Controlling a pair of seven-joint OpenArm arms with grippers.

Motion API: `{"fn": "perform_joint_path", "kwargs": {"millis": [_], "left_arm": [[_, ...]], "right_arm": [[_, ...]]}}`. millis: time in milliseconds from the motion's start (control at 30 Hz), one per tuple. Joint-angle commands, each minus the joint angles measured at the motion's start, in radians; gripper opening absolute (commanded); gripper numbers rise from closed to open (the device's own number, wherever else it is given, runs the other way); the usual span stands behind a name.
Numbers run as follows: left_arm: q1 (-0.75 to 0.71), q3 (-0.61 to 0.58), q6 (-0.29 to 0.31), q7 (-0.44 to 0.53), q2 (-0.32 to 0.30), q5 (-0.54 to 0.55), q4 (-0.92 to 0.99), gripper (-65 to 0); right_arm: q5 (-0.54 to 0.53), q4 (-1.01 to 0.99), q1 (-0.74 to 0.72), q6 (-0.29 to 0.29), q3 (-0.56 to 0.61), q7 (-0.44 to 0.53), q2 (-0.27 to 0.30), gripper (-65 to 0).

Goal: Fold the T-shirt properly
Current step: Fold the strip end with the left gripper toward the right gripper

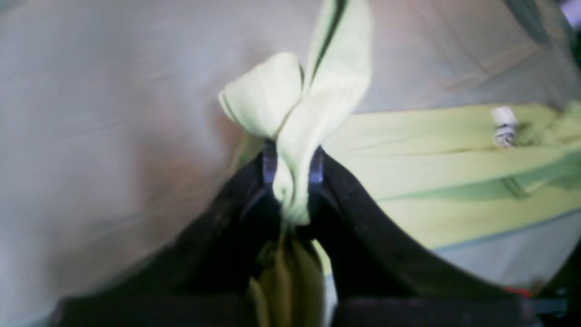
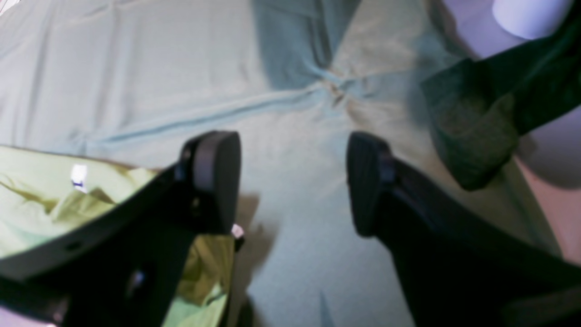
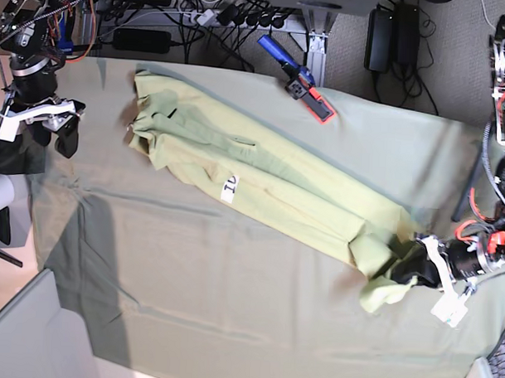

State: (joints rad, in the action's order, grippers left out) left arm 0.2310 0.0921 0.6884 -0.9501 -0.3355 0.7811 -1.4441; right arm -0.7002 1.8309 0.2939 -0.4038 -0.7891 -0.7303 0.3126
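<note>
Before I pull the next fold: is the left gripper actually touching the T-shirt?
Touching. The left wrist view shows the left gripper shut on a bunched fold of the T-shirt, cloth pinched between both fingers.

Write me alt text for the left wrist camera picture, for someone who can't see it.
The left gripper is seen close up, its black jaws shut on a bunched fold of the pale yellow-green T-shirt. The rest of the shirt stretches to the right, white neck label showing, over the grey-green table cloth. The picture is blurred.

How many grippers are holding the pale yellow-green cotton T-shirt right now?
1. The left gripper is clamped on a bunched end of the pale yellow-green cotton T-shirt; the right gripper hangs open over the grey-green table cloth.
</note>
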Motion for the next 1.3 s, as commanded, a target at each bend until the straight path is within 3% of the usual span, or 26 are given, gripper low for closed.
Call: {"fn": "perform_joint_path", "kwargs": {"millis": [0, 333, 533, 733, 767, 867, 933, 1067, 1267], "left_arm": [[0.0, 0.003, 0.01, 0.016, 0.01, 0.021, -0.053, -65.0], [-0.09, -0.169, 0.01, 0.042, 0.176, -0.158, -0.151, -65.0], [-0.09, -0.217, 0.01, 0.115, 0.222, -0.28, -0.15, -65.0], [-0.09, -0.217, 0.01, 0.128, 0.241, -0.291, -0.108, -65.0], [-0.09, -0.22, 0.01, 0.134, 0.241, -0.288, -0.096, -61.6], [-0.093, -0.24, 0.01, 0.147, 0.241, -0.275, -0.076, -38.0], [-0.103, -0.261, 0.01, 0.154, 0.241, -0.261, -0.076, -30.3], [-0.115, -0.33, 0.01, 0.153, 0.241, -0.225, -0.076, -30.2], [-0.117, -0.415, 0.01, 0.138, 0.241, -0.055, -0.085, -30.3]], "right_arm": [[-0.018, 0.02, -0.003, -0.023, -0.008, 0.021, 0.019, -28.1], [-0.019, 0.02, -0.003, -0.023, -0.008, 0.021, 0.019, -28.1], [-0.018, 0.02, -0.002, -0.023, -0.008, 0.016, 0.019, -28.1], [-0.023, 0.02, -0.002, -0.023, -0.008, 0.014, 0.019, -28.1], [-0.023, 0.02, -0.003, -0.023, -0.008, 0.014, 0.019, -28.1], [-0.023, 0.02, -0.002, -0.023, -0.008, 0.015, 0.019, -28.1], [-0.023, 0.02, -0.003, -0.023, -0.008, 0.015, 0.018, -28.1], [-0.023, 0.02, -0.002, -0.023, -0.008, 0.015, 0.017, -28.1], [-0.022, 0.02, -0.002, -0.023, -0.008, 0.014, 0.017, -28.1]]}}
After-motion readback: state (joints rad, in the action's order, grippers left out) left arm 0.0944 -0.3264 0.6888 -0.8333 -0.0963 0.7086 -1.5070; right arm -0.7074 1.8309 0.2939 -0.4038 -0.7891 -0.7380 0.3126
